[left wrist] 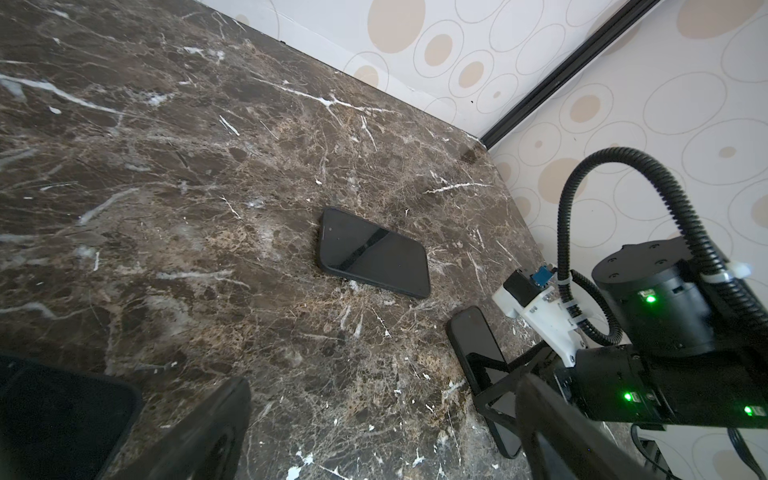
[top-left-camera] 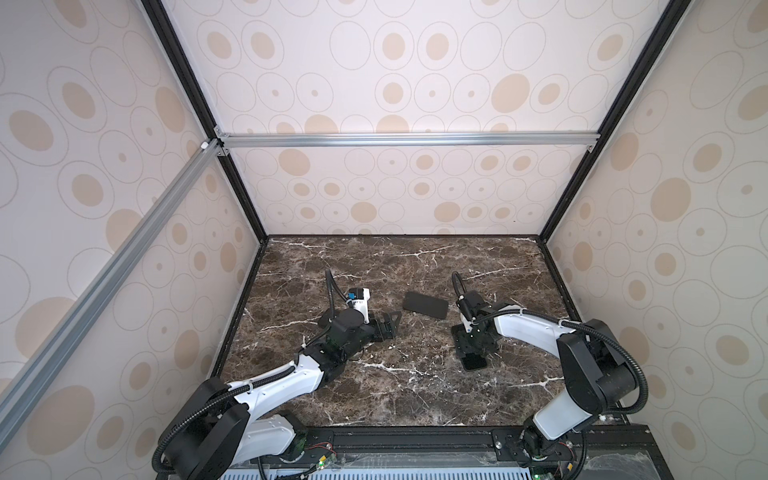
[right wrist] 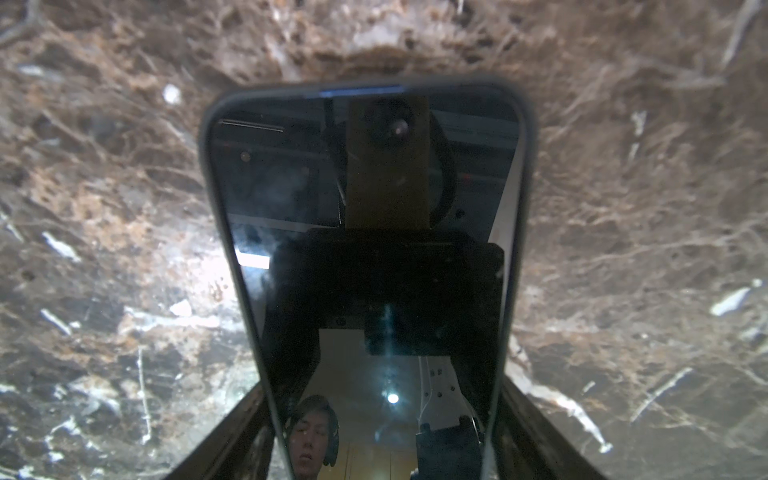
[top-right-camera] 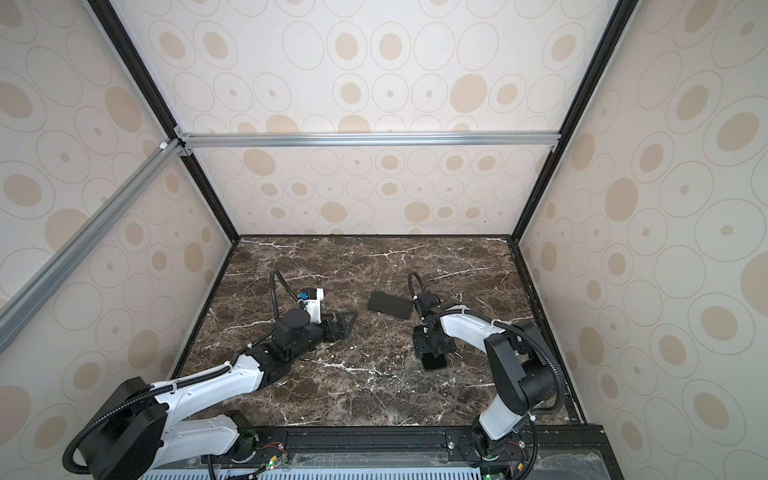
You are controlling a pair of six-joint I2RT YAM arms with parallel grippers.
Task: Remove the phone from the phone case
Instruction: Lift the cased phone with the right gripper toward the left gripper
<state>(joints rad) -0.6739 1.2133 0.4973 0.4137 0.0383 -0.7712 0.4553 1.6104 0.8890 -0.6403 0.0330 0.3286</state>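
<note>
As right tool [top-left-camera: 473, 355] straddles a phone [right wrist: 365, 187], left tool [top-left-camera: 388, 326] spread wide

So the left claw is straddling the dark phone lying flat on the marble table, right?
Not quite: it is the right gripper, not the left, that straddles that phone. The right wrist view shows a finger on each side of it as it lies flat on the marble table. The left gripper stands open, apart from it.
</note>
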